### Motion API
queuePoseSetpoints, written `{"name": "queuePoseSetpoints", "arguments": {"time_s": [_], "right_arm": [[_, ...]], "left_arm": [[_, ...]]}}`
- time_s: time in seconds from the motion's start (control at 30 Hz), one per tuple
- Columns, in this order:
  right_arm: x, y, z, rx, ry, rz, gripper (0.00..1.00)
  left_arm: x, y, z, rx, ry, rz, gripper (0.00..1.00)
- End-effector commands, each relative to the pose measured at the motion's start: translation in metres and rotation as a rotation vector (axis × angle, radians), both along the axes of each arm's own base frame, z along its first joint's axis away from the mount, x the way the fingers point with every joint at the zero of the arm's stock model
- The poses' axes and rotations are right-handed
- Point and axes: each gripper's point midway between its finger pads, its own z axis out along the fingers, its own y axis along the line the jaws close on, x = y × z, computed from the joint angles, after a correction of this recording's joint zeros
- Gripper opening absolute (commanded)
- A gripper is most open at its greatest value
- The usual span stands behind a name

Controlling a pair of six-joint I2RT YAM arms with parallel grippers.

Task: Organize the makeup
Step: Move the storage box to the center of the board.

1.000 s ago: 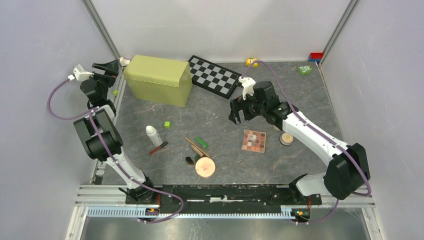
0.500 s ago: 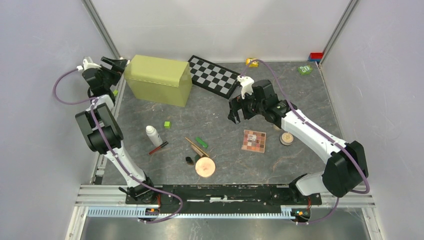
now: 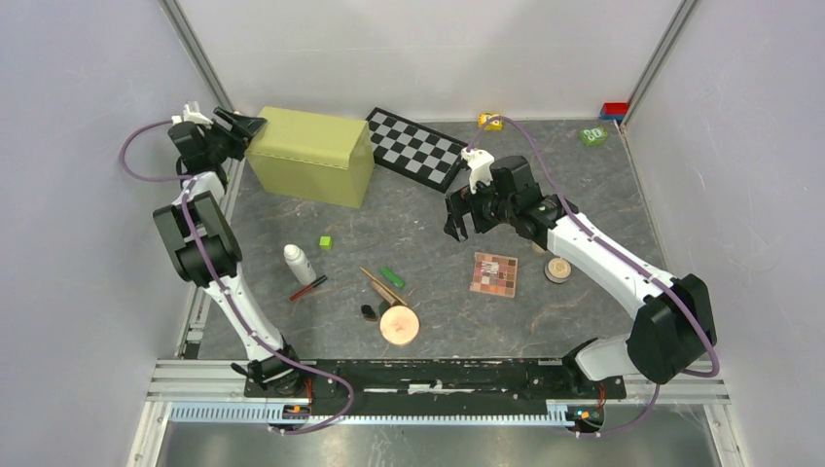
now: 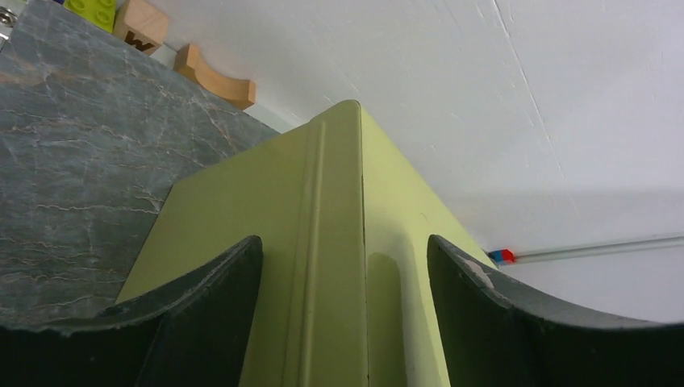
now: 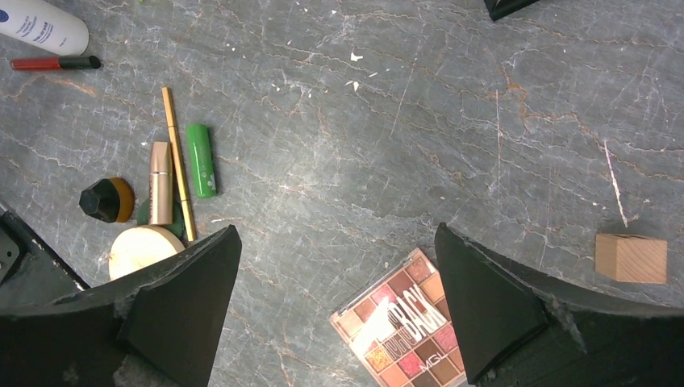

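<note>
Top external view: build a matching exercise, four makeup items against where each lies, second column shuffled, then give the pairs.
1 white plastic bottle
2 square pink-brown eyeshadow palette
3 green tube
4 round peach compact

a lowest in the view
b beside the red pencil
c farthest right of the four
d lying along a thin gold stick

Pairs: 1-b, 2-c, 3-d, 4-a

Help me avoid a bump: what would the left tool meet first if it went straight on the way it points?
Most likely the yellow-green box: its corner edge lies dead ahead, centred in the gap of the open left tool.
</note>
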Motion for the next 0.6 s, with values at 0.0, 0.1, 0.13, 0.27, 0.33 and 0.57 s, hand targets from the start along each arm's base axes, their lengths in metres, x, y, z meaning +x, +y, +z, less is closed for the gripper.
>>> {"name": "queuePoseSetpoints", "arguments": {"time_s": [0.0,0.1,0.13,0.27,0.33,0.57], "right_arm": [[0.006,0.003,0.019,0.019,-0.056,0.006,0.97],[0.006,0.003,0.019,0.024,-0.059,0.002,0.97],[0.005,0.003,0.018,0.024,-0.059,0.001,0.97],[0.006,0.002,0.017,0.024,-0.063,-0.005,0.97],[0.006,0.001,0.018,0.026,-0.067,-0.009,0.98],[0.009,-0.012,0.02,0.011,-0.102,-0.085,0.97]], "left_arm": [[-0.011,-0.041,0.003,-0.029,0.01,-0.19,0.76],[-0.027,-0.052,0.006,-0.025,0.0,-0.218,0.72],[-0.032,-0.057,0.004,-0.024,0.003,-0.233,0.71],[-0.046,-0.095,0.009,0.019,0.004,-0.332,0.7],[-0.051,-0.119,0.011,0.055,0.007,-0.391,0.7],[-0.063,-0.185,0.004,0.059,0.03,-0.526,0.71]]}}
